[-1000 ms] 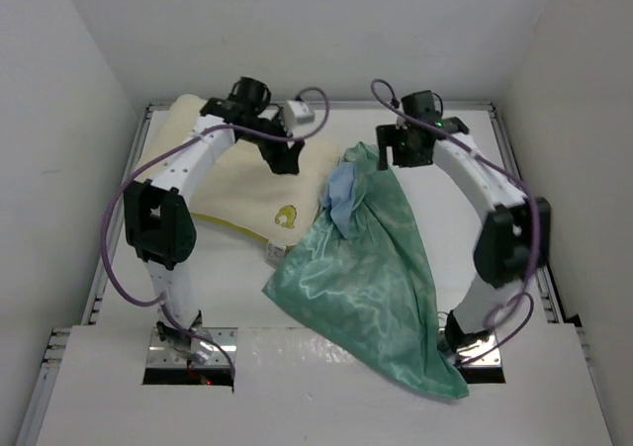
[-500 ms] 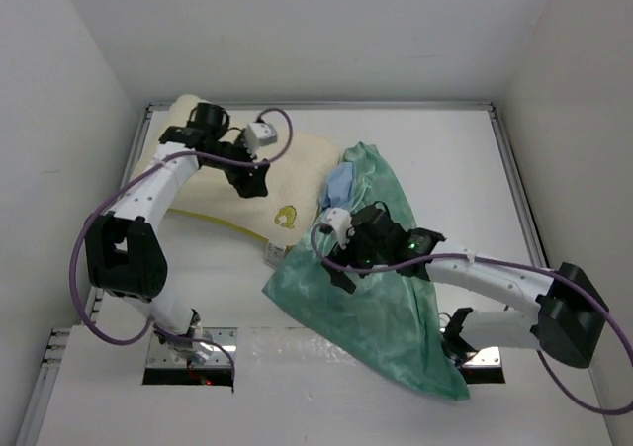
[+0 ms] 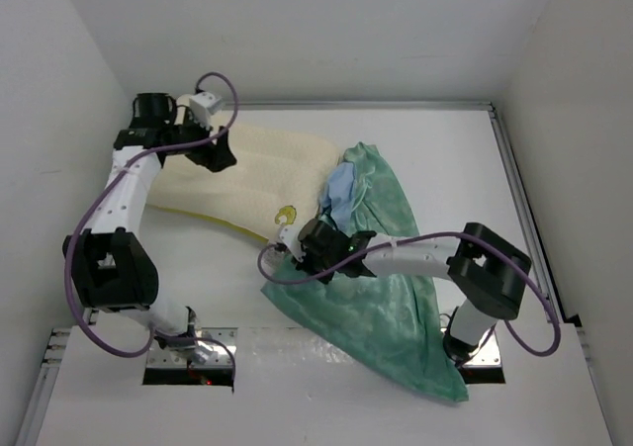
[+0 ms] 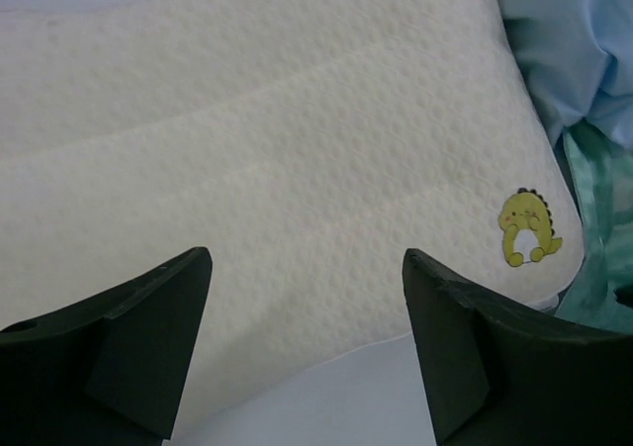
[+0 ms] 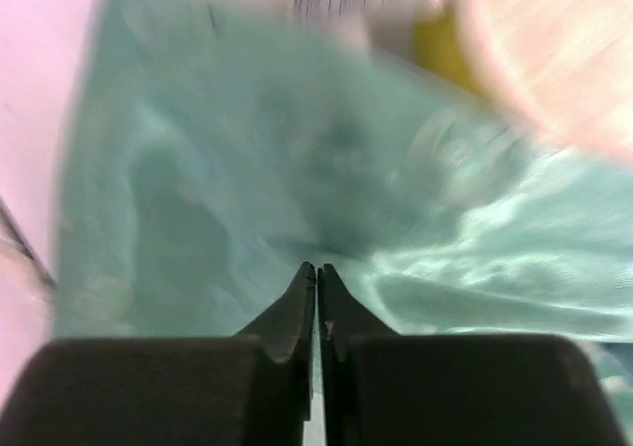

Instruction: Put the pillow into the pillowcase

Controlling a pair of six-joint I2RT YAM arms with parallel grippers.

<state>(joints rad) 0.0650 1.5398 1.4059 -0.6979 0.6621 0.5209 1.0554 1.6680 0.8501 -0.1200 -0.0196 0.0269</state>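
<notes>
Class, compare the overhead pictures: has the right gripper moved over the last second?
Yes. The right gripper swung from the table's far rail, nearer and leftward, onto the pillowcase.

I see plain white walls (image 3: 297, 31) boxing in my white table (image 3: 435, 149). Metal rails (image 3: 521, 209) line its edges under even light.

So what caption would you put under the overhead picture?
Left gripper open above the cream pillow; right gripper shut at the near edge of the teal pillowcase lying beside it.
</notes>
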